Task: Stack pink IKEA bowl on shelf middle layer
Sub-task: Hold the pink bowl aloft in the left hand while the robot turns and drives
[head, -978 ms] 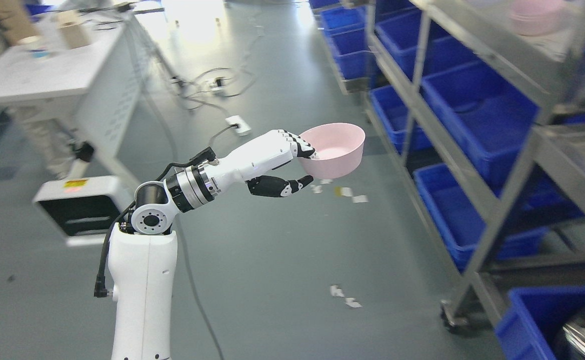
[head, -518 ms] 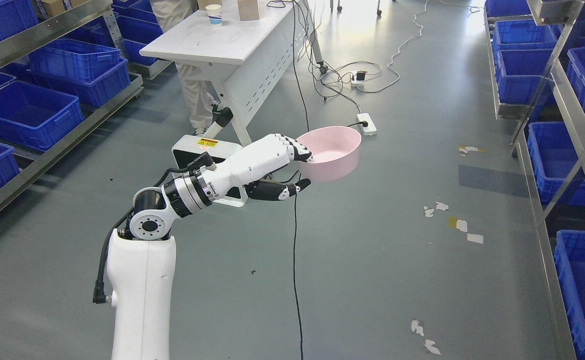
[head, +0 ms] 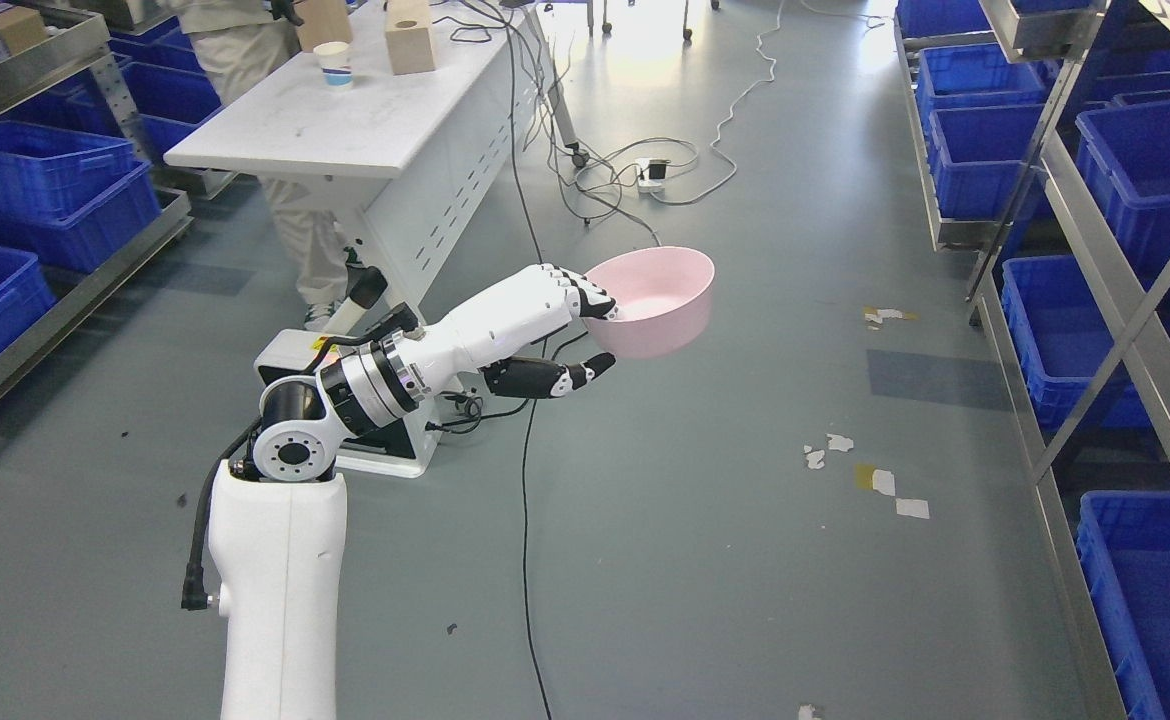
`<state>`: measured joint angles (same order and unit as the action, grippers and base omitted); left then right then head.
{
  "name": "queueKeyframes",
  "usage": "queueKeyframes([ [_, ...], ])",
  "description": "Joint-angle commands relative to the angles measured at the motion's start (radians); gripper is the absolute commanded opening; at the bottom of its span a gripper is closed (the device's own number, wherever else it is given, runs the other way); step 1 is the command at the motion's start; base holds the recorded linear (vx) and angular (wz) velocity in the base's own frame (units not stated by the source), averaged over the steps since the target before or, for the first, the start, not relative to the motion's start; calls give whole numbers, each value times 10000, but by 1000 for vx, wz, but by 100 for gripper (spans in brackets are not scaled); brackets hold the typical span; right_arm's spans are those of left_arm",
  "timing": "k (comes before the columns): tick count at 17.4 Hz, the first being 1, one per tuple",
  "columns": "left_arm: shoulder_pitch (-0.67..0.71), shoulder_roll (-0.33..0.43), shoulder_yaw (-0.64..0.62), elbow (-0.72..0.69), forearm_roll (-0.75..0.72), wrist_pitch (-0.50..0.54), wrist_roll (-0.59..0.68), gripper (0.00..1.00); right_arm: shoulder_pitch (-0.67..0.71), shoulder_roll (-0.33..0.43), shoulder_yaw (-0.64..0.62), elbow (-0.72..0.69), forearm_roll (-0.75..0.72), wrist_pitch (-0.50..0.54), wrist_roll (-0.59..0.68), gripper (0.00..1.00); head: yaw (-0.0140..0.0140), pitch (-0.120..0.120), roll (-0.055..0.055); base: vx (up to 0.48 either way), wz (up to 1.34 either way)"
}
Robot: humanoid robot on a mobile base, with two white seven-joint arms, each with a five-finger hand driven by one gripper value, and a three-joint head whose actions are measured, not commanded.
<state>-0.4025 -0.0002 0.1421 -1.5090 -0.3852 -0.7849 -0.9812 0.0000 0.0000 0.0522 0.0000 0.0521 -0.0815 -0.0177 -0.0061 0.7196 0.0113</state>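
Head view. The left arm (head: 280, 560) rose from the lower left and reached toward the middle of the frame, its left hand (head: 535, 325) holding the bowl (head: 657, 300) in the air above the floor (head: 705, 560). The fingers (head: 585, 295) were hooked over the bowl's near rim, tips inside, while the thumb (head: 555, 378) lay beneath, close to the bowl's underside; whether it touched could not be told. The pink bowl stood upright, mouth up, and showed nothing inside. It was on no shelf: it hung over open floor in the aisle, well apart from the rack (head: 1125, 300) at the right edge.

That rack carried blue bins (head: 1145, 160) on several levels. A second rack (head: 75, 270) with blue bins ran along the left edge. Between them, behind the arm, stood a white table (head: 345, 130) bearing a paper cup (head: 333, 62) and a small box (head: 410, 35). A person's legs (head: 295, 240) showed beside the table's far side. A white unit (head: 385, 440) sat on the floor just behind the forearm. Cables (head: 635, 175) trailed across the floor from the table, and one black cable (head: 525, 560) ran toward the lower edge. Scraps of paper (head: 875, 480) lay on the floor to the right of the bowl.
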Motion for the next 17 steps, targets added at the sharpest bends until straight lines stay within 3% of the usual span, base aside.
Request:
queueKeyframes([
  [1,-24,176,282,-35,2,-5,240,2,30,-175,0,-175,0,2,-7,100,0,0,0,426,-292],
  [17,343,176,343,-112,17,-5,286,2,30,-175,0,-175,0,2,-7,100,0,0,0,466,-21],
])
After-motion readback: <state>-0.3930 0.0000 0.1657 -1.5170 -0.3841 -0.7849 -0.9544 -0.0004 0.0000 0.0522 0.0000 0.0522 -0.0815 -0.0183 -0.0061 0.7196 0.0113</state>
